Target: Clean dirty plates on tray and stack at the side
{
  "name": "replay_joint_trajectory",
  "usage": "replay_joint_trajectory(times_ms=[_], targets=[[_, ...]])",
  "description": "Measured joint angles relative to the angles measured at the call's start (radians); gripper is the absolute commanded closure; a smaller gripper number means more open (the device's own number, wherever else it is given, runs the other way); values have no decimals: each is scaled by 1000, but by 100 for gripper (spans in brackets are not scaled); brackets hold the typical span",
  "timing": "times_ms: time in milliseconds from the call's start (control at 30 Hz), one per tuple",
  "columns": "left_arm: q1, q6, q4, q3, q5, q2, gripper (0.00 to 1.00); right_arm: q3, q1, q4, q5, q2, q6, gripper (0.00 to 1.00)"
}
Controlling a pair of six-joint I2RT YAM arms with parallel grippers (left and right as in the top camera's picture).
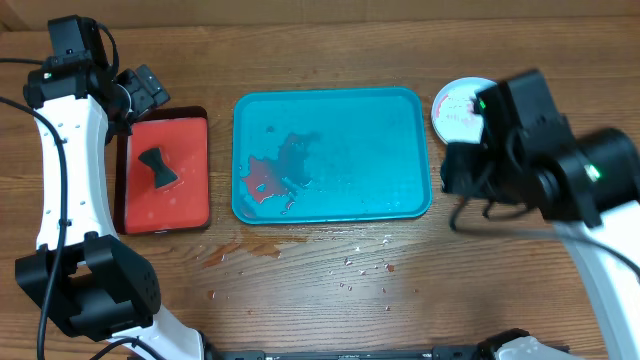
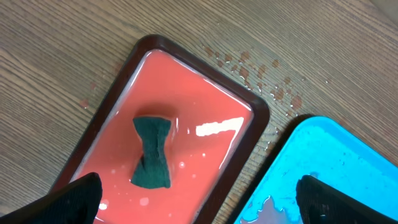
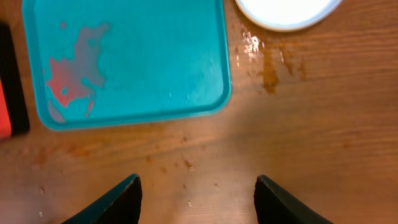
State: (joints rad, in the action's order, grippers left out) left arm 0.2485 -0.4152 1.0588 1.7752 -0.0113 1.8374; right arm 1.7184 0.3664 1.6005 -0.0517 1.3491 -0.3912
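The teal-blue tray (image 1: 400, 110) lies mid-table with a red sauce smear and water at its left part; it holds no plates. It also shows in the right wrist view (image 3: 186, 37) and the left wrist view (image 2: 336, 155). A white plate (image 1: 457, 108) with red smears sits on the table right of the tray, partly hidden by my right arm; its rim shows in the right wrist view (image 3: 286, 15). The yellow-green and pale teal plates are not visible. My left gripper (image 2: 196, 199) is open above the red tray. My right gripper (image 3: 196, 202) is open and empty over bare wood.
A small dark-rimmed red tray (image 1: 190, 200) stands left of the teal tray, holding liquid and a dark green bow-shaped sponge (image 1: 158, 168), also in the left wrist view (image 2: 151, 152). Water drops and sauce spots (image 1: 350, 265) lie on the wood in front of the teal tray.
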Motion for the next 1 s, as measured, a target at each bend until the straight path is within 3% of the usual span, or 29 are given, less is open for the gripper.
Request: replay_joint_trajectory(times_ms=[67, 100, 133, 1000], targets=[[0, 0, 0, 0, 0, 0, 0, 0, 19, 35, -5, -40, -1, 40], [0, 0, 0, 0, 0, 0, 0, 0, 26, 51, -6, -53, -2, 32], [0, 0, 0, 0, 0, 0, 0, 0, 32, 68, -8, -68, -4, 0], [0, 0, 0, 0, 0, 0, 0, 0, 41, 95, 45, -126, -2, 0]])
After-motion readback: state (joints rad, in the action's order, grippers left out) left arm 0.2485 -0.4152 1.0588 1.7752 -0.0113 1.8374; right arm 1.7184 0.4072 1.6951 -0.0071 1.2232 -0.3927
